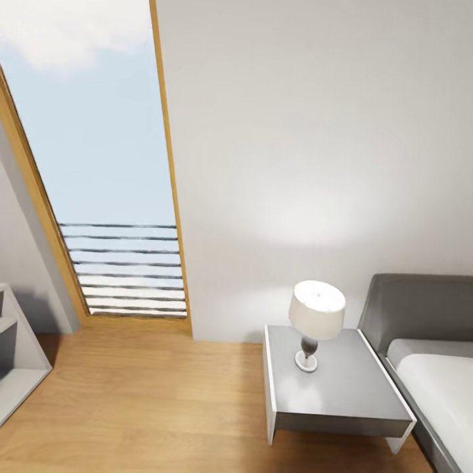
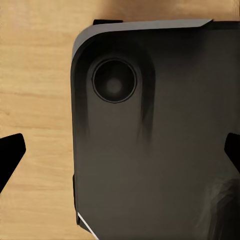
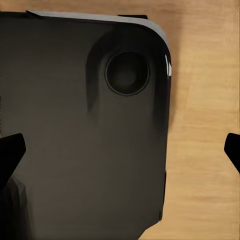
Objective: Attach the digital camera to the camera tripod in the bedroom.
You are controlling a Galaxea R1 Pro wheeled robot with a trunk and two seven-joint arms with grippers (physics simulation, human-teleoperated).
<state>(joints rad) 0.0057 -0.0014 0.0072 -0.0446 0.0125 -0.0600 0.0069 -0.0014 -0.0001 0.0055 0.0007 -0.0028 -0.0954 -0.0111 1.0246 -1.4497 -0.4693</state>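
- Left gripper (image 2: 120,150) and right gripper (image 3: 120,150) are hanging wide open, holding nothing, their dark fingertips (image 2: 11,150) flanking the robot's rounded black base panel (image 2: 160,140) over light wood plank floor (image 3: 205,125).
- In the head view, a white-shaded table lamp (image 1: 316,322) is sitting on a grey nightstand (image 1: 341,394) beside the grey bed (image 1: 420,341).
- Camera and tripod are lying outside these views; likely rigid, light, best taken by the body.

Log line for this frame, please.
phase: in transit | head view: lamp on bedside table, bed, tall window | left gripper open, empty | right gripper open, empty
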